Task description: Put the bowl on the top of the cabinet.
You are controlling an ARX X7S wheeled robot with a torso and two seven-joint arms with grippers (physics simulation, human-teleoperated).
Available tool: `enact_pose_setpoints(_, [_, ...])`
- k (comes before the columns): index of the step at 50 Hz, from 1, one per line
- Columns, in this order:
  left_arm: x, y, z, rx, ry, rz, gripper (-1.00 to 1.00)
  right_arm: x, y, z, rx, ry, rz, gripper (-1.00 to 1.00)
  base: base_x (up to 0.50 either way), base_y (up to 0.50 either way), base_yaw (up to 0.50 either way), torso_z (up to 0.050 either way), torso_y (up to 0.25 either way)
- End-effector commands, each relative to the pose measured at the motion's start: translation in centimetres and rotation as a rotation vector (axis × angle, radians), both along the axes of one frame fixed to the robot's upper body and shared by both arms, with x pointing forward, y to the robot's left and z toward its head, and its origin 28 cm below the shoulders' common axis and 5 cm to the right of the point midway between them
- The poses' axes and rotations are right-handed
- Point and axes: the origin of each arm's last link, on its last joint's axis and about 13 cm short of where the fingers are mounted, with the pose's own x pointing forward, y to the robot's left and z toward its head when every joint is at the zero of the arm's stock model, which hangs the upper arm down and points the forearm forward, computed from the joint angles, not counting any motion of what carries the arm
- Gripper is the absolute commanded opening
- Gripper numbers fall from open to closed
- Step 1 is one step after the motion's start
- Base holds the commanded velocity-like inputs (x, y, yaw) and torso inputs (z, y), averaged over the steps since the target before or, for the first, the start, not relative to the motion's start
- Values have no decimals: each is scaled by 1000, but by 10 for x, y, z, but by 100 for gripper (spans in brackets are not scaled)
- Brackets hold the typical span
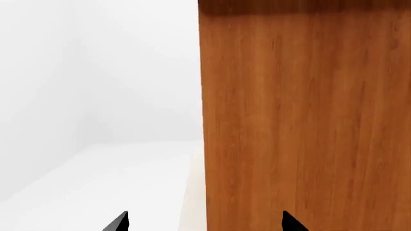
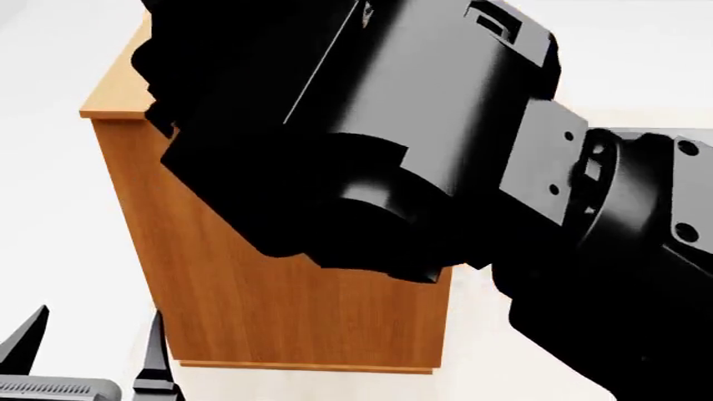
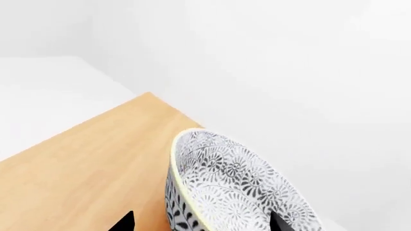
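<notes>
The bowl (image 3: 237, 187), white with a dense grey leaf pattern, shows only in the right wrist view, tilted over the far corner of the cabinet (image 3: 83, 159) top. My right gripper (image 3: 201, 222) is open, its fingertips wide apart. One tip is outside the bowl's wall and the other over its inside. The head view hides the bowl behind my right arm (image 2: 390, 125). My left gripper (image 1: 204, 222) is open and empty, low beside the cabinet's (image 1: 308, 120) orange-brown side. Its two fingers show at the lower left of the head view (image 2: 95, 342).
The cabinet (image 2: 279, 292) stands on a pale floor with white walls around it. My raised right arm fills most of the head view and covers the cabinet's top there. White floor lies to the left of the cabinet.
</notes>
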Motion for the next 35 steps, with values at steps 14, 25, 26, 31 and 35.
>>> enact_pose_setpoints(14, [1,-3,2,6,-4,-9,100,-58,-47,58,101,-203,-7,100,0,0,0,0,0])
enact_pose_setpoints(25, [-1,-4,5,6,-9,-14,100,-74,-74,49,124,-272,-37,100,0,0,0,0,0])
enact_pose_setpoints(26, [0,-4,4,3,-7,-14,100,-74,-77,47,127,-280,-41,100,0,0,0,0,0])
enact_pose_setpoints(31, [0,-5,4,9,-7,-12,100,-81,-91,31,175,-312,-48,100,0,0,0,0,0])
enact_pose_setpoints(35, [0,-4,5,10,-9,-10,100,-82,-99,21,190,-314,-67,100,0,0,0,0,0])
